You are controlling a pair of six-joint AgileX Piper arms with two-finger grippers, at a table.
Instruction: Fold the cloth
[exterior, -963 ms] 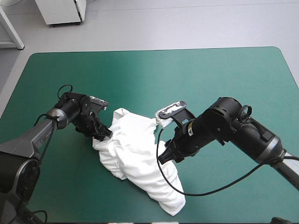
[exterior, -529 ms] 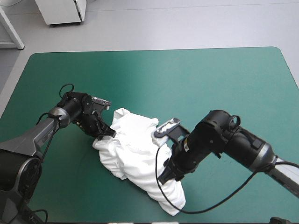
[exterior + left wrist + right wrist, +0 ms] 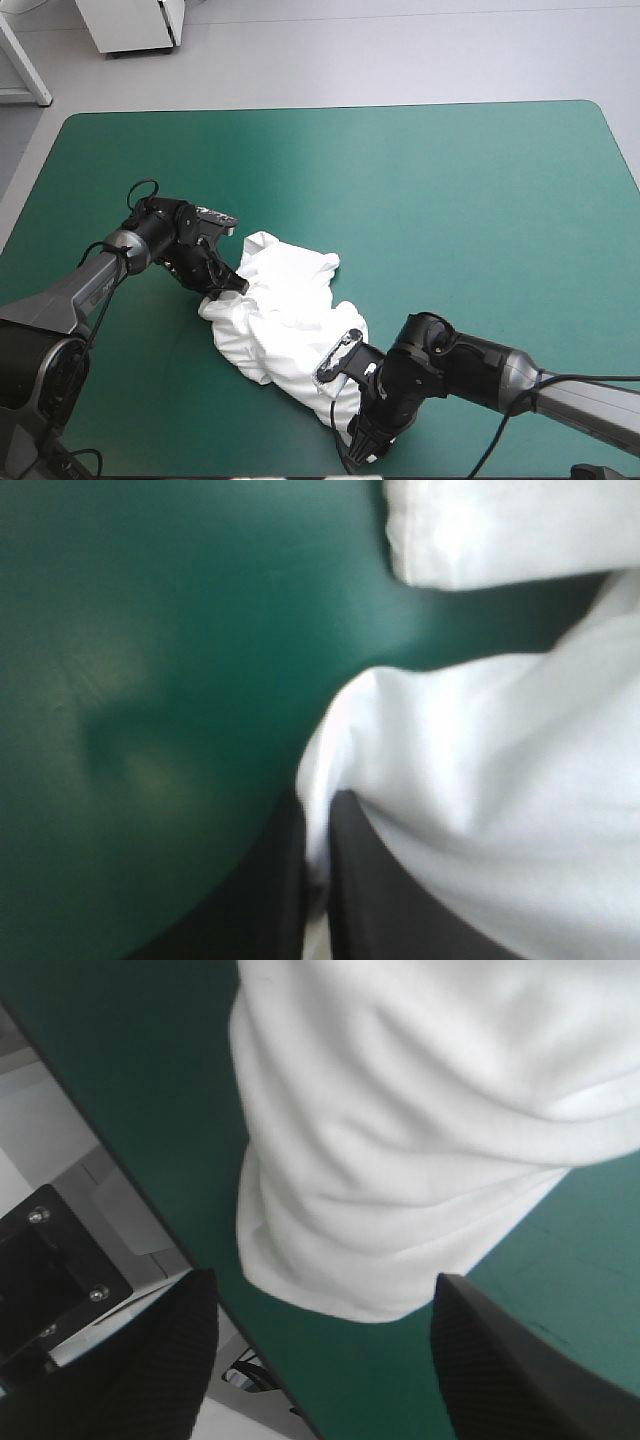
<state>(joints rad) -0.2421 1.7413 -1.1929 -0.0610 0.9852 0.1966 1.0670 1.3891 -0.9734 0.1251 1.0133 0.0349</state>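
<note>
Where T-shirt (image 3: 280, 320) nears table edge (image 3: 140, 1172), right gripper (image 3: 322, 1290) spread

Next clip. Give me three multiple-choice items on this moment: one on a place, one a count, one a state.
1. Where is the right gripper?
A. At the T-shirt's end by the table's near edge
B. At the table's far edge
C. Over the table's left edge

2. How many grippers grip the T-shirt?
A. None
B. One
C. Two

3. The T-shirt is:
A. Spread flat
B. A folded bundle
C. A crumpled heap

Key:
1 A: the right wrist view shows that end just ahead of it, by the edge.
2 B: only the left gripper is shut on it, and the right is open.
3 C: it lies in irregular creases.
</note>
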